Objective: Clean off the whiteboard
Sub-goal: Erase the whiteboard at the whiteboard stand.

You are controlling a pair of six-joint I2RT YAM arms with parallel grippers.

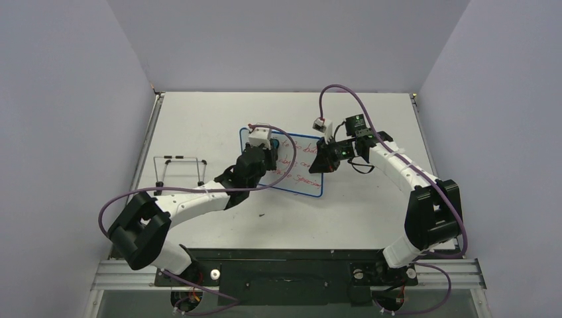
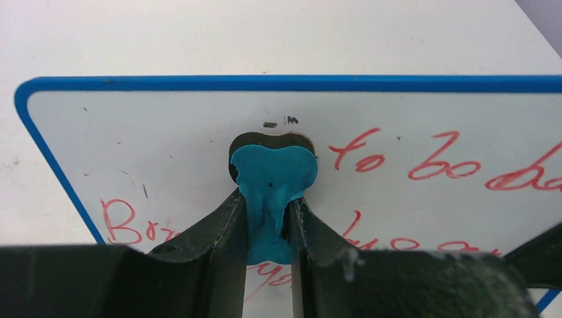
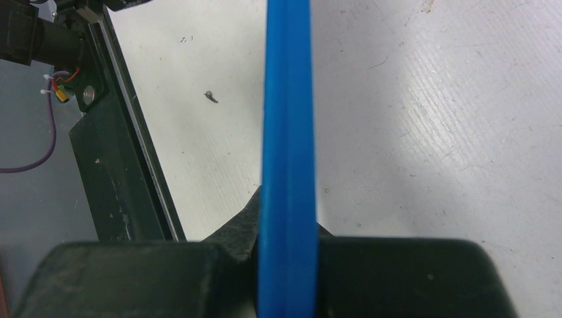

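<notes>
Erasing barely begun: eraser (image 2: 275, 173) down, red handwriting (image 2: 444, 162) nearly everywhere.
The whiteboard (image 1: 301, 180) is held up, tilted, above the middle of the worktop (image 1: 219, 112), its right rim (image 3: 286, 99) pinched by the right end effector (image 3: 286, 235). Near rows look intact; at the far left the left end effector (image 2: 268, 215) presses the clamped eraser down, the far line beside it unwiped.

Blue-rimmed rectangular white whiteboard (image 1: 298, 175): one
Blue-and-black bone-shaped eraser (image 2: 273, 182): one
Thin wire-frame stand (image 1: 180, 158): one
White-and-black robot arms: two, left arm (image 1: 182, 201) and right arm (image 1: 405, 173)
</notes>
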